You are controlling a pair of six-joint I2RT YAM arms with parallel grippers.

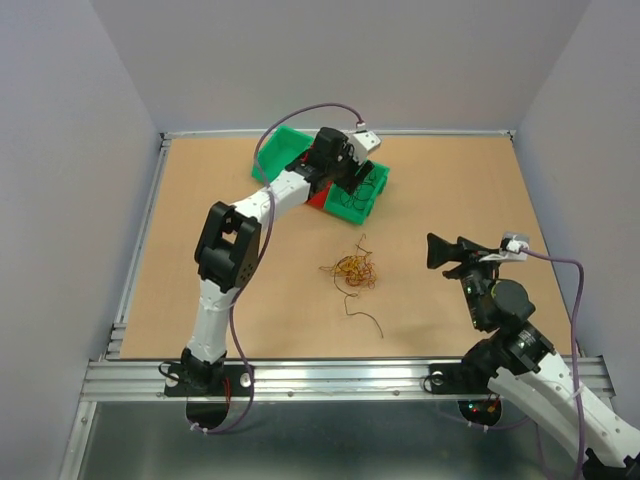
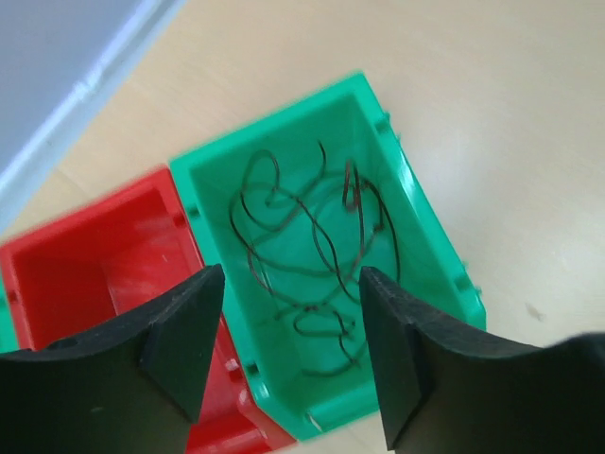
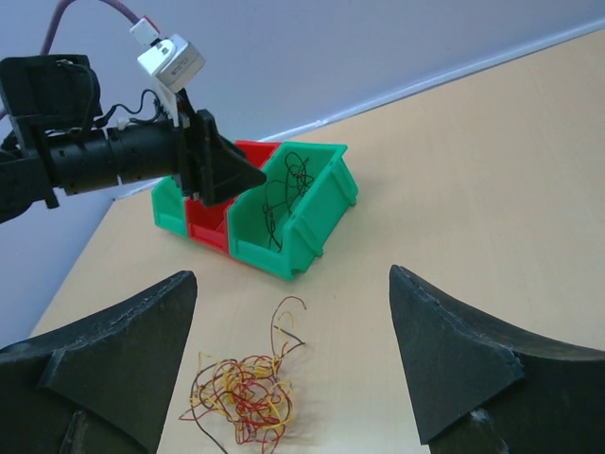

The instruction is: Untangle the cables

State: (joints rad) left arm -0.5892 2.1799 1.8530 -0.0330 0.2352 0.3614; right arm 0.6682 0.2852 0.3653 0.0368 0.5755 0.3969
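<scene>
The left pincer (image 2: 286, 288) is seen with its jaws parted and nothing between them, held above the green bin (image 2: 430, 246). Through the gap, black cables (image 2: 312, 246) are seen lying in loose curls on the floor of that bin. A red bin (image 2: 85, 274) is set against one long side of it, wall touching wall, and a second green bin (image 1: 278, 148) is placed on the other side of the red one, so that the three are lined up in a row toward the far part of the bench (image 1: 450, 190).

The right pincer (image 3: 293, 284) is held wide, with nothing gripped, above the right side of the bench and well apart from the bins. Ahead of it, a tangle of orange, yellow and red cables (image 3: 244, 397) is found lying on the bare surface near the middle, between the bins and the arm bases. One strand is curled out of the heap toward the bins. A single dark strand (image 1: 363, 314) is trailed out of the tangle, on the side toward the bases
</scene>
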